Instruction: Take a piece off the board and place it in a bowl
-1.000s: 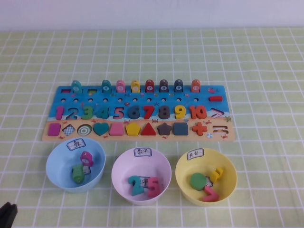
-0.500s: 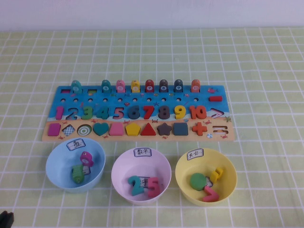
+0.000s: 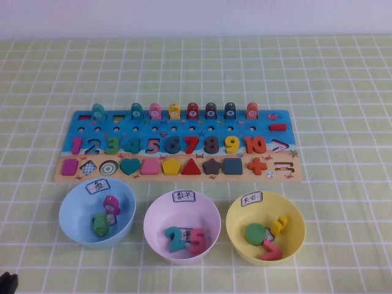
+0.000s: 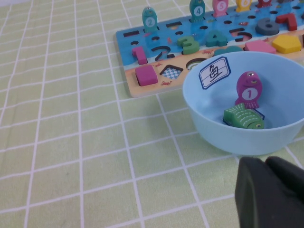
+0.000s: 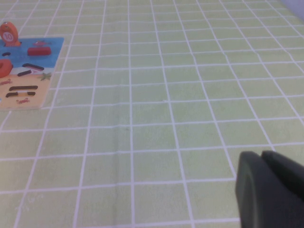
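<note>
Green fish-shaped piece (image 3: 100,224) lying flat in the bottom of the light blue bowl (image 3: 72,225), just beside a pink token (image 3: 111,204) leaning upright against it. Same pair plain in the left wrist view: piece (image 4: 243,117) on its side, pink token (image 4: 249,89) standing over it, white handwritten label (image 4: 214,72) on the inner wall.

Board (image 3: 177,175) lying beyond the three bowls, numbers and shapes mostly seated, row of arch-topped tokens standing along its far edge. Pale pink bowl (image 3: 155,240) in the middle, yellow bowl (image 3: 295,241) on the right.

Left gripper (image 4: 273,192) low at the near left corner of the table, just short of the blue bowl; fingers look pressed together on nothing, though only partly in view. Right gripper (image 5: 270,190) over bare checked cloth, well right of the board's end (image 5: 28,71); likewise seemingly closed and empty.
</note>
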You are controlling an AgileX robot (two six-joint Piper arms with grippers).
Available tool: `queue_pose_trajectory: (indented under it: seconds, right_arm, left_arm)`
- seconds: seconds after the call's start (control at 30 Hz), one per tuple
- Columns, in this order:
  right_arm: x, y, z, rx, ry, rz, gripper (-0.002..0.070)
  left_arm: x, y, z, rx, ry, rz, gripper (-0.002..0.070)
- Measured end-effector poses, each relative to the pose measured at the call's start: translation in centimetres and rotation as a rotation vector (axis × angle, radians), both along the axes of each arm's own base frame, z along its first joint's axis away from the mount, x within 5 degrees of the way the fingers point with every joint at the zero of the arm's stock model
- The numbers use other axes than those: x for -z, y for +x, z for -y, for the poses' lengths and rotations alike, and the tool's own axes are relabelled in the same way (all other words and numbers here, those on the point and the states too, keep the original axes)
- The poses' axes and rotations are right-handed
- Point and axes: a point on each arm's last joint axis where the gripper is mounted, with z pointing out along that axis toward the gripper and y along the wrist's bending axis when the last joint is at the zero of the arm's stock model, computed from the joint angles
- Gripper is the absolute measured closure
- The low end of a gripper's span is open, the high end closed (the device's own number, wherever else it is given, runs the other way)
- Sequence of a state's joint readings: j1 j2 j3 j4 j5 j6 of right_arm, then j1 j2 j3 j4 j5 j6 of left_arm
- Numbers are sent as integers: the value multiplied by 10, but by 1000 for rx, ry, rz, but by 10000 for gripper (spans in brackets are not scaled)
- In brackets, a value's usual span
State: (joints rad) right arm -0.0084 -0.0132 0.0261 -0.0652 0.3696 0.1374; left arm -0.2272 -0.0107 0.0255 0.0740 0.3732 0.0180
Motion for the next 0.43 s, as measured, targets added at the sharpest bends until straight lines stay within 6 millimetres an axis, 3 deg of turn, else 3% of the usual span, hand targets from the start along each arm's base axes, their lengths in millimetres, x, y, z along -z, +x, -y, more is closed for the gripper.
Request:
queue_pose_trajectory:
  seconds: [0.43]
  right_arm:
    - [0,0,0,0,0,0,694]
  left_arm:
    - [0,0,0,-7,0,0,678]
